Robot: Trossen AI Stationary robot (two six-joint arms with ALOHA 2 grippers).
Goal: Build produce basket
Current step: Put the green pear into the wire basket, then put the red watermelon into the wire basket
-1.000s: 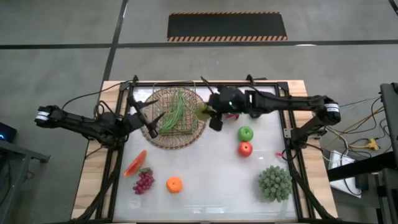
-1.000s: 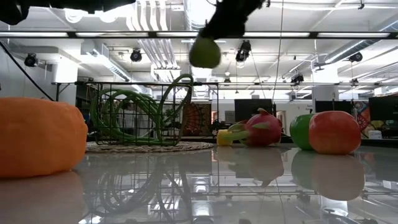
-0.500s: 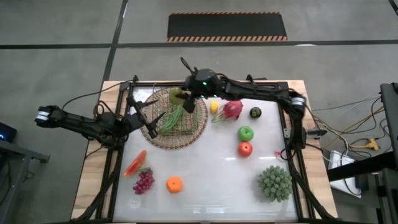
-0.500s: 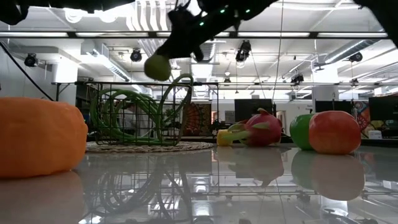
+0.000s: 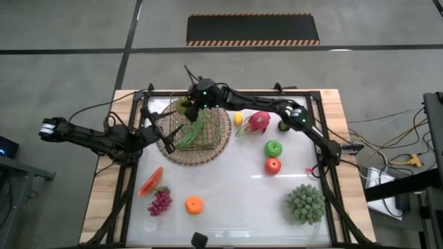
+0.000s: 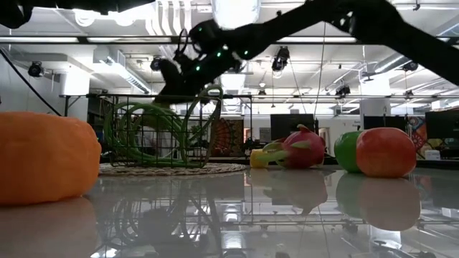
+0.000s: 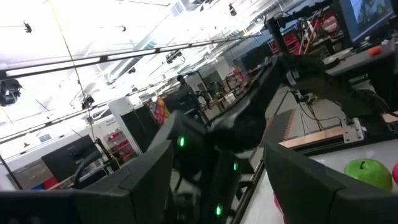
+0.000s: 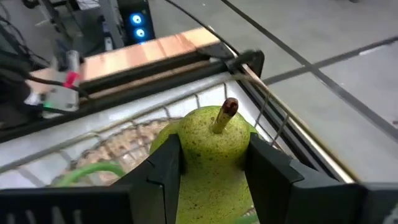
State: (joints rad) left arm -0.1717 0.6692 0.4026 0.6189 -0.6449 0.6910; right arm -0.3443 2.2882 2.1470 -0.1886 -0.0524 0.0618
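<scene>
- Nearest, low in the high view's frame, lie things not yet collected: the purple grapes (image 5: 160,202), an orange (image 5: 194,205) and a red-orange slice-like piece (image 5: 149,182) at lower left; the spiky green cluster (image 5: 306,203) sits at lower right.
- Mid-frame right, the red apple (image 5: 273,165) and green apple (image 5: 274,148) wait on the white table (image 5: 235,187).
- Farther up, the pink dragon fruit (image 5: 257,122) and a yellow lemon (image 5: 239,119) lie just right of the basket (image 5: 194,131).
- The basket, upper left of centre, holds only green beans (image 5: 196,128) so far.
- The right gripper (image 5: 187,105) hangs over the basket's far rim, fingers clamped on the pear (image 8: 208,158).
- The left gripper (image 5: 165,128), jaws apart, waits at the basket's left edge.
- By my reading the task is early: one item in, the pear about to land, roughly seven left.
</scene>
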